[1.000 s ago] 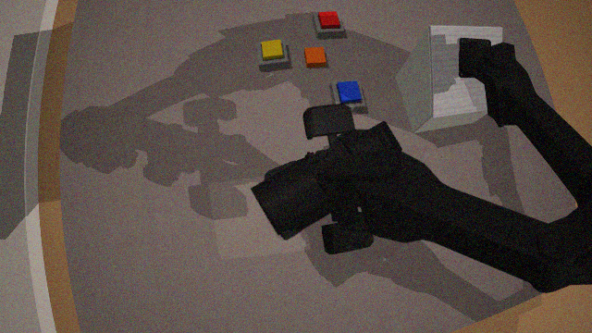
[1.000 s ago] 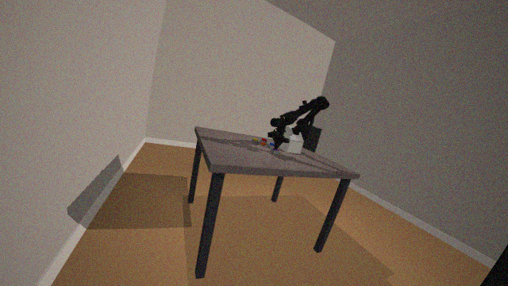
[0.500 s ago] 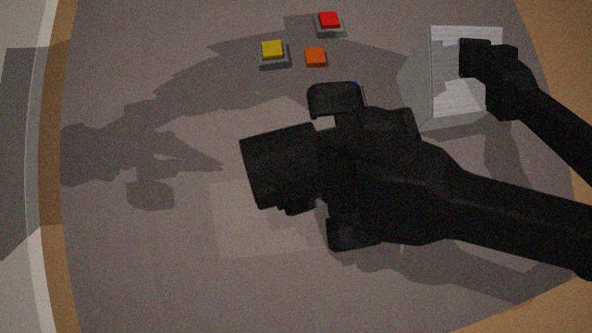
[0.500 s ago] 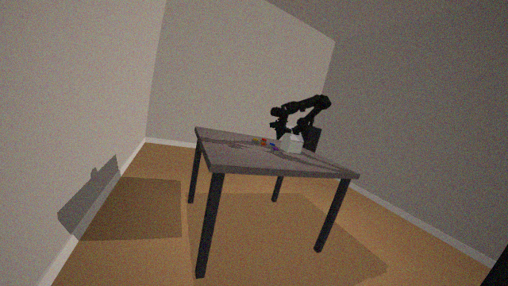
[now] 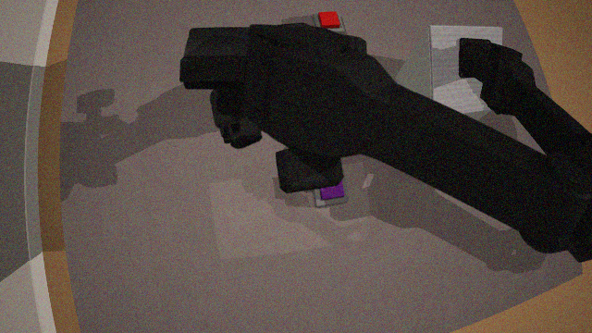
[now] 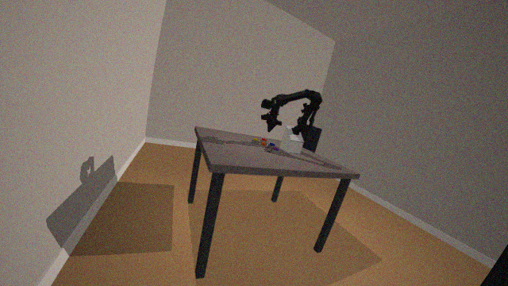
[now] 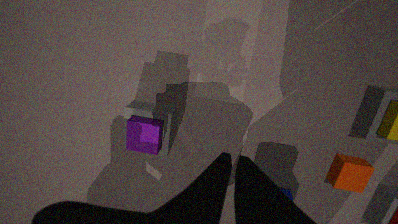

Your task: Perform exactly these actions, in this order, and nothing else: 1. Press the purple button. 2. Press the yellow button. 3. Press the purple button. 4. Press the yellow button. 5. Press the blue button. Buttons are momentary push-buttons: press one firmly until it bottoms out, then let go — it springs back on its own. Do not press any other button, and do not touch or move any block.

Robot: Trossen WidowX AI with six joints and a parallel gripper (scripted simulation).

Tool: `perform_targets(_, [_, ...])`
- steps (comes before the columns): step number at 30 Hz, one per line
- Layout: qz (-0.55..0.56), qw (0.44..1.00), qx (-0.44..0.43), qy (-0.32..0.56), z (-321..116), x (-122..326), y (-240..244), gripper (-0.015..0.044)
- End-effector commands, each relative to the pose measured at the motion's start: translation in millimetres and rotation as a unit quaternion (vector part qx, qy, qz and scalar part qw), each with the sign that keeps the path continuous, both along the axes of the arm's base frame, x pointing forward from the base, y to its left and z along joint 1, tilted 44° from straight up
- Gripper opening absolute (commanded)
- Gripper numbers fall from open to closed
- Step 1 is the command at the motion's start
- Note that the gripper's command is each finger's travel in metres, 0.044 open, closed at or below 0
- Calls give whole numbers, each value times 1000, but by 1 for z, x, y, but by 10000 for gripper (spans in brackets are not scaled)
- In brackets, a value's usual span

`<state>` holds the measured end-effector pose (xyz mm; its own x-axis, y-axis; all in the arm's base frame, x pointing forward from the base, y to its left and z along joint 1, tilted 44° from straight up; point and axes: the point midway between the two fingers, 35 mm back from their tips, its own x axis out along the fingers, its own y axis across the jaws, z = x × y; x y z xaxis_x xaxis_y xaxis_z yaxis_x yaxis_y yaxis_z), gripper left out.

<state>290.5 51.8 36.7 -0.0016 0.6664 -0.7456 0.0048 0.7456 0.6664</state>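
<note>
- Purple button (image 7: 144, 135) at left of the wrist view, on its grey base, apart from the fingertips.
- Gripper (image 7: 233, 165) raised above the table (image 6: 238, 160), jaws closed together on nothing.
- Blue button (image 7: 286, 193) just right of the fingers, mostly hidden.
- Orange block (image 7: 350, 173) further right.
- Yellow button (image 7: 389, 120) at far right edge.
</note>
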Motion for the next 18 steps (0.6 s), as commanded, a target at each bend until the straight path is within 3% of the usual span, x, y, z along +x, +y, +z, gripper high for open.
perform_targets(1, [2, 1000, -4, 6, -43, 13, -46, 20])
perform_targets(8, [5, 1000, 8, 5, -112, 9, -112, 20])
perform_targets(14, [5, 1000, 9, 5, -117, 9, -111, 20])
perform_targets(18, [5, 1000, 10, 5, -157, 8, -73, 20])
